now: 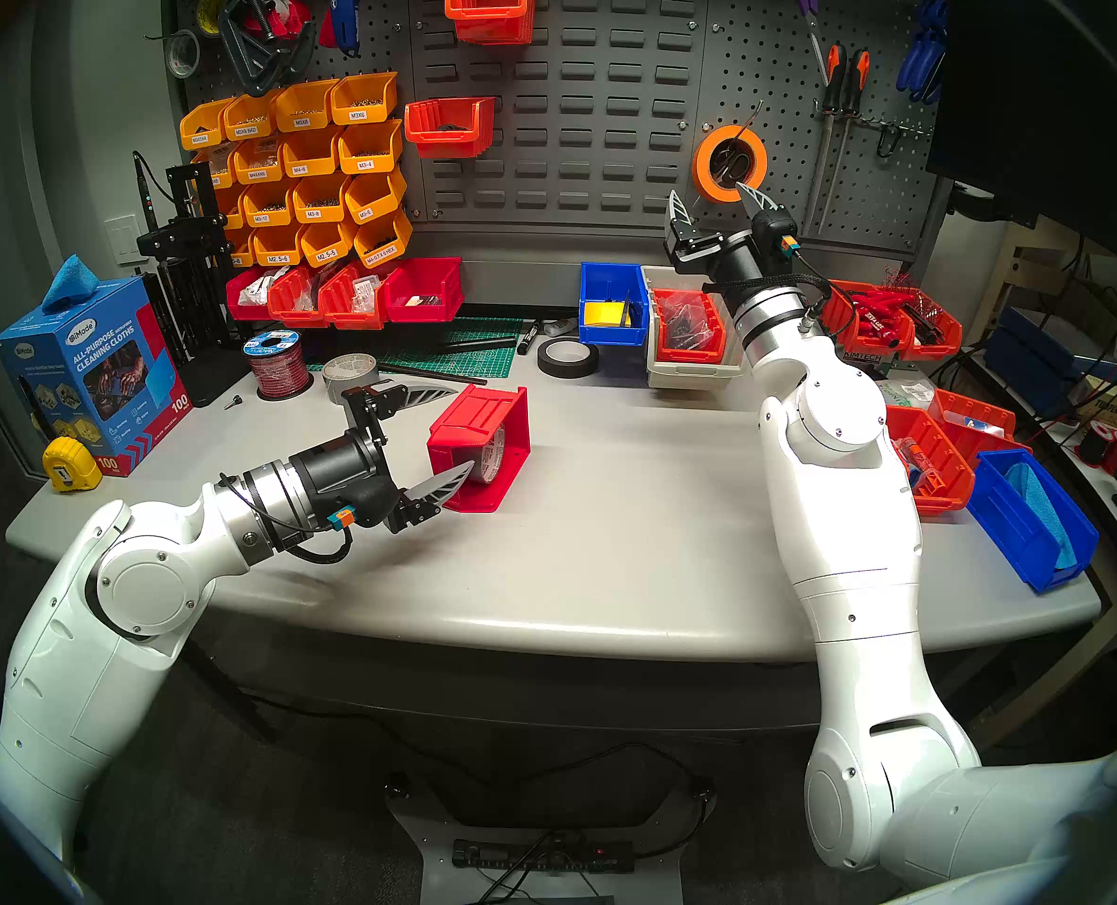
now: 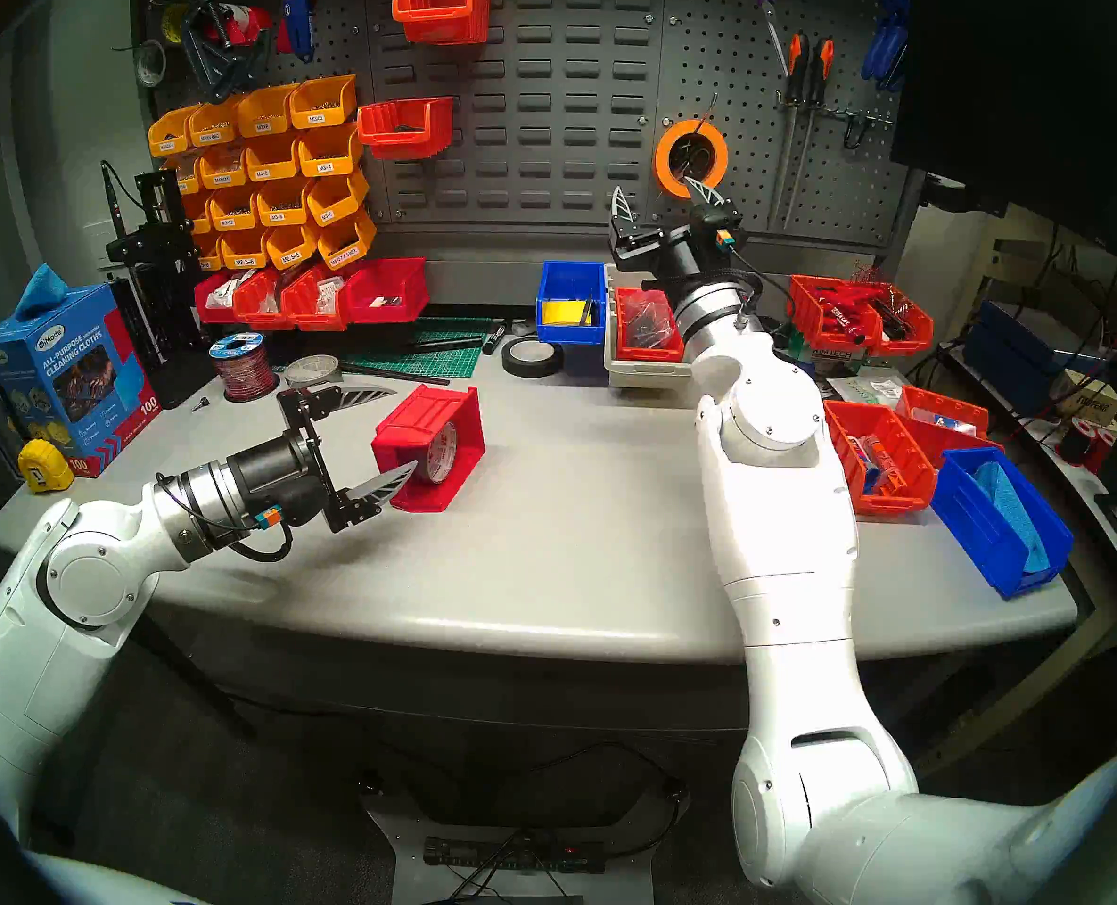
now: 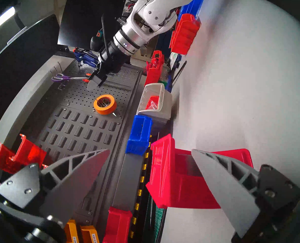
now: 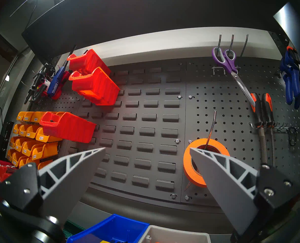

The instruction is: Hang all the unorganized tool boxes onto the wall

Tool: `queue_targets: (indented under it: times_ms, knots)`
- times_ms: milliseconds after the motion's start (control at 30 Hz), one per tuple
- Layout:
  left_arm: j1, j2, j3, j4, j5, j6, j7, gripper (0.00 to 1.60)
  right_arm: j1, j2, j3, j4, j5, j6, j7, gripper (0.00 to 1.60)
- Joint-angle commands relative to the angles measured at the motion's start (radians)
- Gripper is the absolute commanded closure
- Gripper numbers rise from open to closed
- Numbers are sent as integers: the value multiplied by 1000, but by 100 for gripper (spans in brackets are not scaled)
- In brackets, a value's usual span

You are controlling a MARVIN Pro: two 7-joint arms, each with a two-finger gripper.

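On the grey worktable (image 1: 608, 525), a bright red plastic bin (image 1: 481, 446) lies tipped on its side with a tape roll (image 1: 496, 452) inside, facing the left gripper (image 1: 441, 437), whose fingers are spread wide, one entering its mouth. It looks light, rigid and smooth, best pinched by a side wall; the loose roll may slide out

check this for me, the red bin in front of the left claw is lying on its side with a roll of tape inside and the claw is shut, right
Not quite: the left claw is open, its fingers spread wide, one at the red bin's mouth and the other outside it. The head view shows this, and the left wrist view confirms it. The rest holds: the bin lies on its side on the table with a roll of tape inside.
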Motion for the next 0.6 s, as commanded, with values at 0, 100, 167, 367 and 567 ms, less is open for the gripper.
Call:
queue_targets:
  times_ms: [0, 100, 167, 367, 567]
  knots:
    - [-66, -3, 15, 0, -18, 19, -5, 0, 7, 0, 1, -12, 0, -1, -2, 0]
    - [-87, -7, 28, 8, -17, 27, -9, 0, 7, 0, 1, -12, 0, -1, -2, 0]
    - [-98, -11, 35, 12, -15, 33, -9, 0, 7, 0, 1, -12, 0, -1, -2, 0]
    - [-119, -36, 48, 16, -66, 81, -13, 112, 8, 0, 1, -12, 0, -1, -2, 0]
    - [-140, -57, 58, 11, -116, 126, -12, 160, 8, -1, 1, -12, 0, -1, -2, 0]
